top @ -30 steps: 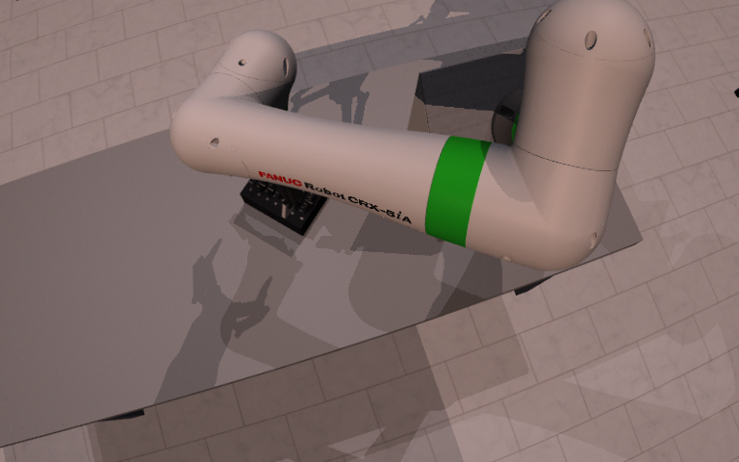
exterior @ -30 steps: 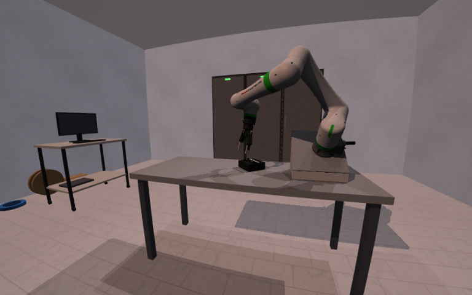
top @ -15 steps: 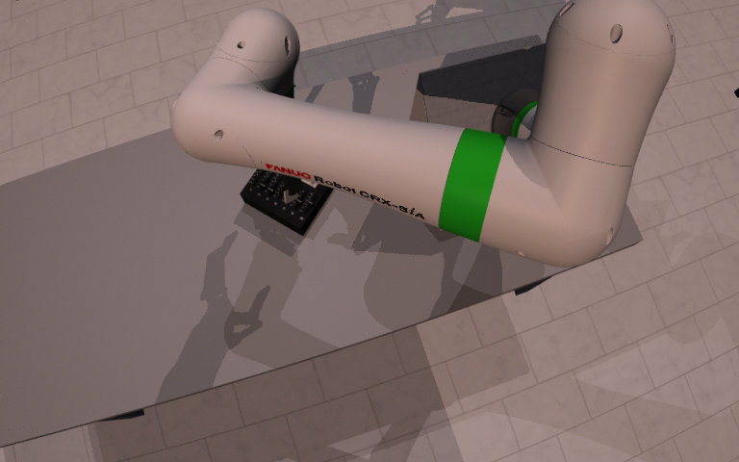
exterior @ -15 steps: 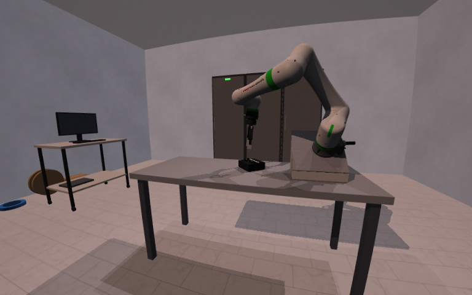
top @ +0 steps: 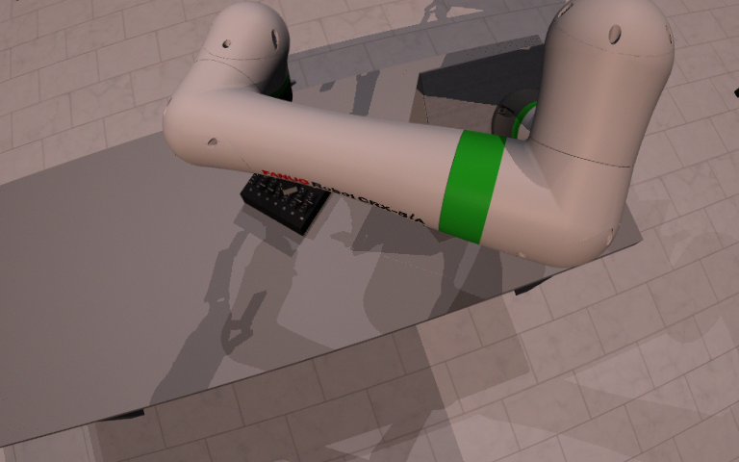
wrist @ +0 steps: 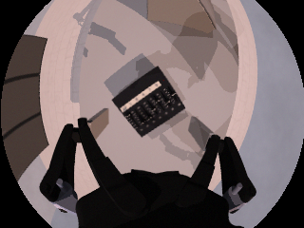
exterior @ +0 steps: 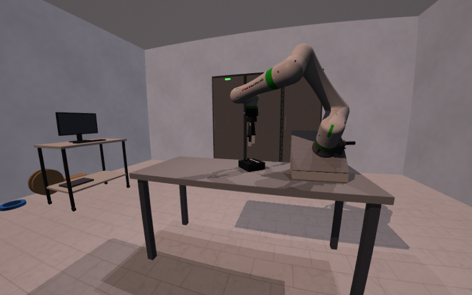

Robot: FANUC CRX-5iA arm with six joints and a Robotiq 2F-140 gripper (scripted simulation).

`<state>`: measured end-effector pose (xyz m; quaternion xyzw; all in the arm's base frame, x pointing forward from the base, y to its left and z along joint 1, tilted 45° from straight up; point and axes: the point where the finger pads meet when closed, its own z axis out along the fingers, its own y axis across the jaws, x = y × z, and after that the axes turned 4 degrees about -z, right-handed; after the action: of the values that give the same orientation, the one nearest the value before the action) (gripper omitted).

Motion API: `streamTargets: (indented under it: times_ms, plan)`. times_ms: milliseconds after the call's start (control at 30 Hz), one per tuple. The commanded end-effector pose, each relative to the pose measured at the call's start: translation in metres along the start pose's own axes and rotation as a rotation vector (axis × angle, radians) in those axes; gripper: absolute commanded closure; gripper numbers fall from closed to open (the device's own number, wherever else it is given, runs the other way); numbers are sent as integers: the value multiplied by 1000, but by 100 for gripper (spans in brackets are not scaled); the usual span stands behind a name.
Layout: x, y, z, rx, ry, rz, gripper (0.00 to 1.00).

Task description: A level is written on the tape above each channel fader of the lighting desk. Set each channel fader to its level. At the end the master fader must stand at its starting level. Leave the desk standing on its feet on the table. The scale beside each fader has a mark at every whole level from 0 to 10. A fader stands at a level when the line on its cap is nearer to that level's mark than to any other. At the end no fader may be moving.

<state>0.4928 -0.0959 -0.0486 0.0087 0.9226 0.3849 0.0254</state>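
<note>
— What do you have from the top?

— I see the arm [top: 348, 158] lying across the frame; it hides most of the desk [top: 286, 204], and only the near edge of that black box shows below the forearm, on the table [top: 109, 261]; a few fader caps are in view, but I cannot read their levels or any tape; the gripper is hidden under the arm here.

— And from the side camera?

— I see the desk [exterior: 251, 164] sitting flat on the table [exterior: 195, 170], toward the far edge and beside the block [exterior: 318, 163] that carries the robot's base; the gripper [exterior: 251, 139] hangs pointing down, above the desk and well apart from it; the fingers are too small there for me to judge their spread.

— The wrist view?

— That settles it; I see both fingers standing wide apart at the bottom of the picture, with only bare table between them, so the claw is fully spread and holds nothing; the desk [wrist: 150, 104] lies ahead of the fingers, turned at an angle in the frame; a pale strip runs along one long edge with rows of faders beside it; the writing and the cap lines are too blurred for me to make out.
</note>
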Motion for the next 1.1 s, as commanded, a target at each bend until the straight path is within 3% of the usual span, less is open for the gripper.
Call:
streamTargets:
  times_ms: [0, 100, 167, 367, 1067]
  plan:
    - [-11, 7, 7, -8, -24, -76, 0]
    - [-53, 36, 32, -21, -104, -312, 0]
    - [-53, 36, 32, -23, -118, -354, 0]
    - [-88, 64, 53, -18, -205, -596, 0]
    - [-89, 64, 53, -18, -207, -599, 0]
